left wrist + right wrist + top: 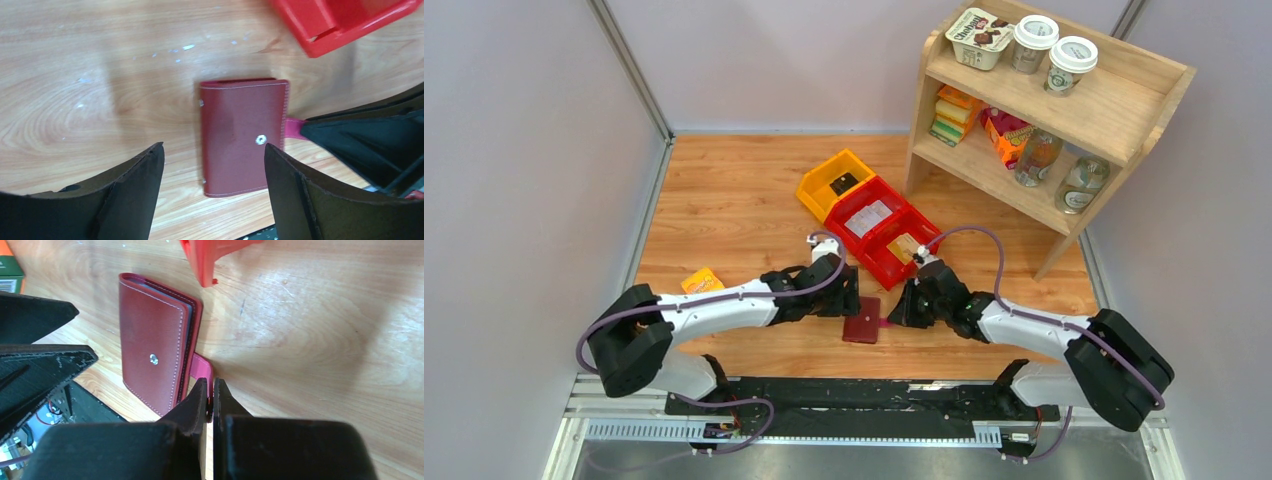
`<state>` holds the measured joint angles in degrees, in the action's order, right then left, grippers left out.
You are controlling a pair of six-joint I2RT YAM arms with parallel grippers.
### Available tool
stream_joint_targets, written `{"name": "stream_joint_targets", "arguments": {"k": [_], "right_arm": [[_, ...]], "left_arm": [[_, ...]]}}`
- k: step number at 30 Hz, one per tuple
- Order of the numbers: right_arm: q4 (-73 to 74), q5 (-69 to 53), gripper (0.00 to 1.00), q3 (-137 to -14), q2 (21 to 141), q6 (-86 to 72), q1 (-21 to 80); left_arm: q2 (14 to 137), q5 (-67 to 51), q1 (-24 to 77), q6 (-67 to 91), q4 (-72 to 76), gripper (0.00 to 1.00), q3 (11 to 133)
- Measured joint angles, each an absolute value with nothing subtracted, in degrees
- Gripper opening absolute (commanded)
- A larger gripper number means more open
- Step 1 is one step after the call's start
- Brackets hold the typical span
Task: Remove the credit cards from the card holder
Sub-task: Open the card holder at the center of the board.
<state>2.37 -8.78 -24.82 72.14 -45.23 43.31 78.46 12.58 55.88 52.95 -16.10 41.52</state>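
The maroon card holder (862, 320) lies folded shut on the wood near the front edge; it also shows in the left wrist view (242, 137) and the right wrist view (152, 360). Its pink snap tab (202, 367) sticks out to the right, unsnapped. My right gripper (211, 386) is shut on the end of that tab, also seen from the top (894, 320). My left gripper (214, 150) is open, hovering just over the holder's left side (849, 303). A tan card (902, 247) lies in the red bin. Cards inside the holder are hidden.
Two joined red bins (886, 230) and a yellow bin (834, 182) stand just behind the holder. A wooden shelf (1114, 110) with bottles and cups stands at the back right. A small orange box (701, 281) lies at the left.
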Motion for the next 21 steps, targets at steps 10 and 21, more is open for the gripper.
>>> {"name": "stream_joint_targets", "arguments": {"k": [10, 21], "right_arm": [[-1.2, -9.1, 0.0, -23.4, 70.9, -45.9, 43.3], [-1.1, -9.1, 0.0, -23.2, 68.6, -46.3, 43.3]], "left_arm": [[91.2, 14.8, 59.5, 51.6, -20.1, 0.81, 54.5], [101.1, 18.7, 61.8, 50.6, -27.0, 0.82, 63.9]]}}
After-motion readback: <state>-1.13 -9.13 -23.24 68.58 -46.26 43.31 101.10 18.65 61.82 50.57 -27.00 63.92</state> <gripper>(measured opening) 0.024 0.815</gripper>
